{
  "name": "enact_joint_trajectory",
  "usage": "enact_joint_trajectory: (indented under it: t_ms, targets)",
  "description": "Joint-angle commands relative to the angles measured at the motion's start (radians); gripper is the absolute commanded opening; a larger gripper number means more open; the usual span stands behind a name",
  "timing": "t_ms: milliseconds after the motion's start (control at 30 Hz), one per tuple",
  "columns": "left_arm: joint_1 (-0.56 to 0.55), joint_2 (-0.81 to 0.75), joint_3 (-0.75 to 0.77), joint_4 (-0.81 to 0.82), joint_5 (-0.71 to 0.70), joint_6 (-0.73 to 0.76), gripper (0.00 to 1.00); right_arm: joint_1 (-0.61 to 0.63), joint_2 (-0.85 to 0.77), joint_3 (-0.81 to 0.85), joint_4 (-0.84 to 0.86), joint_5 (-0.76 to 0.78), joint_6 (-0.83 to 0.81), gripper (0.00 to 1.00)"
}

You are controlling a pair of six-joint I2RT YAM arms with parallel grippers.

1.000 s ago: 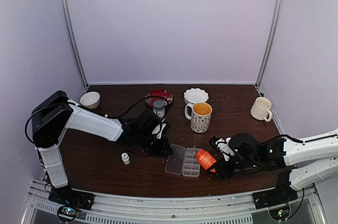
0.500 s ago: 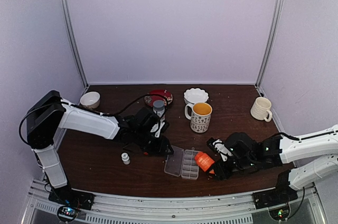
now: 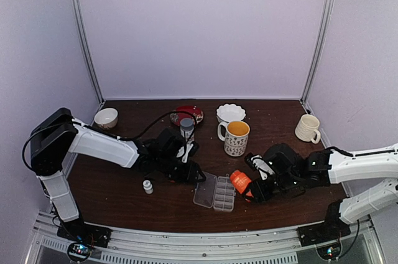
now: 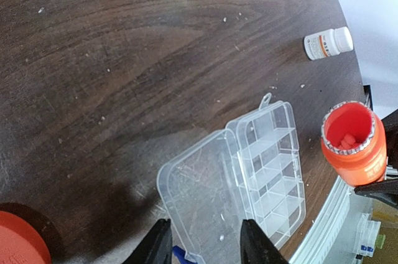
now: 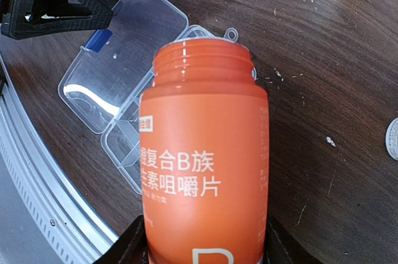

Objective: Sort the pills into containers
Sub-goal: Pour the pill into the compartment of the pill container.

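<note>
Holds the right arm (image 3: 360, 165) nearly still over the last second, keeping the orange bottle (image 3: 240, 181) just beside the cell side of the pill box (image 3: 224, 195). Keeps the right gripper (image 5: 202, 248) clamped on that bottle, uncapped and tilted, mouth toward the box. Parts the left gripper (image 4: 202, 246) from nearly shut to a moderate gap, letting go of the lid (image 4: 199, 208), now lying flat and open beside the cells. Leaves the box nearly in place.

Shows the pills (image 4: 346, 142) as a small heap inside the bottle mouth in the left wrist view; none visible in the containers (image 4: 273, 174). Reads as the end of opening and the start of pouring. Calls for a gentle tilt over one cell, to avoid scattering tablets across the table (image 3: 124, 202).
</note>
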Motion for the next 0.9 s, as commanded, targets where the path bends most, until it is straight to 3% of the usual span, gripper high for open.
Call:
enact_joint_trajectory:
  t_ms: [0,500,667,867]
  targets:
    - [-0.003,-0.008,-0.022,0.087,-0.004,-0.005,0.40,-0.020,0.030,0.048,-0.039,-0.040,0.008,0.00]
    - [-0.002,0.001,-0.111,0.266,0.004,0.011,0.41,-0.052,0.123,0.107,-0.073,-0.091,0.000,0.00]
    - [-0.003,0.009,-0.115,0.285,0.010,0.012,0.41,-0.054,0.078,0.084,-0.027,-0.094,-0.003,0.00]
    - [-0.003,0.021,-0.101,0.275,0.011,0.015,0.41,-0.064,0.157,0.113,-0.088,-0.109,-0.021,0.00]
